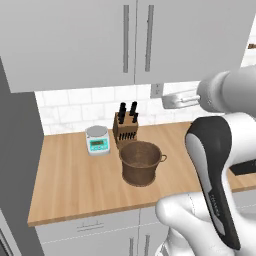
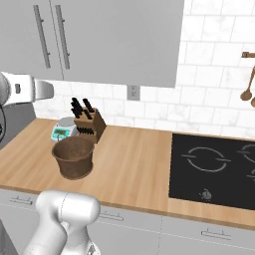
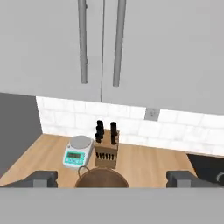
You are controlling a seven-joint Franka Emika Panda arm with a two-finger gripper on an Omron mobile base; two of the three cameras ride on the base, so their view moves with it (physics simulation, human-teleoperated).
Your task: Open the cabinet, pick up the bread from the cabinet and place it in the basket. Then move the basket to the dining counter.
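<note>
— How are my base cameras sitting?
— I have the left base view behind the arm, looking forward and down at the cabinet [image 1: 100,40], the basket [image 1: 141,162] and the knife block [image 1: 125,127]. My right base view faces the same worktop [image 2: 134,169] from the other side and takes in the cooktop [image 2: 214,169].
— And the hand?
— My hand view looks level at the cabinet doors from nearer, with the scale [image 3: 78,152] low in the picture.
</note>
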